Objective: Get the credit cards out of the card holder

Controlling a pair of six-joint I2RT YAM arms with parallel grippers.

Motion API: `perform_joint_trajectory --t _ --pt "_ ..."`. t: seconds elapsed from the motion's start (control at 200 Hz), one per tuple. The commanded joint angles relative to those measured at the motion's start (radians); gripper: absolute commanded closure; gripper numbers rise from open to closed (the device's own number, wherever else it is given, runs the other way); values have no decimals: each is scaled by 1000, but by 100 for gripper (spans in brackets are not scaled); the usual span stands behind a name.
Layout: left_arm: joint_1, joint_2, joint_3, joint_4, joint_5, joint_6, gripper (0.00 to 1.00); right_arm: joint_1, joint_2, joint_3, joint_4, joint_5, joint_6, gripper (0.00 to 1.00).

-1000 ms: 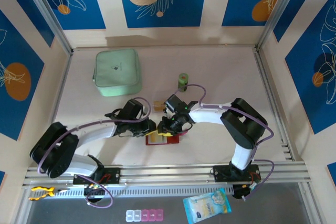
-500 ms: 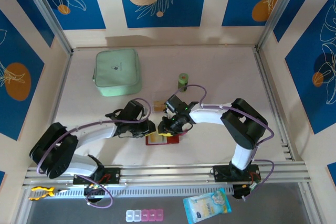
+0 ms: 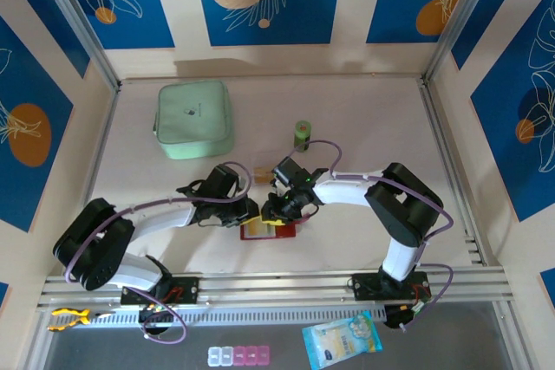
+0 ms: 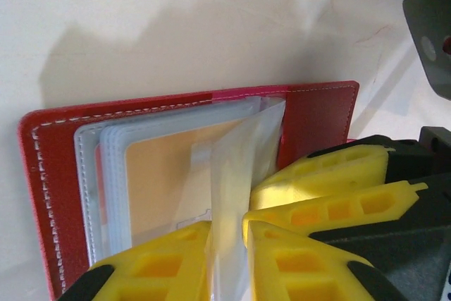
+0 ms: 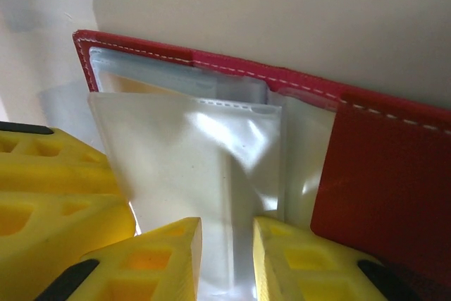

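Lying at back left, the green case (image 3: 192,119) is well apart from the open holder (image 3: 270,236), which sits between both arms. The left wrist view shows an orange card (image 4: 158,174) inside it and the left gripper (image 4: 227,234) pinching a clear sleeve (image 4: 236,167); the right gripper (image 5: 225,227) straddles a sleeve, grip unclear.

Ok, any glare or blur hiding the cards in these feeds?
Left wrist: the left gripper is a foreground blur, but the orange card reads clearly inside the card holder. Right wrist: glare on the clear sleeve washes out what lies behind. Top external: even light, card holder tiny.
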Motion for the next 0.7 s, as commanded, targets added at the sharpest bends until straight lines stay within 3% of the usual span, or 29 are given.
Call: perform_joint_trajectory --t 0.0,0.35,0.695 --pt "-11 0 6 23 25 -13 81 6 -42 -20 -27 10 14 73" --pt "-18 -28 38 -8 27 -14 81 -3 -124 -27 -78 60 2 73" --pt "-50 -6 110 -26 26 -15 69 -49 -244 -67 -119 98 -14 73"
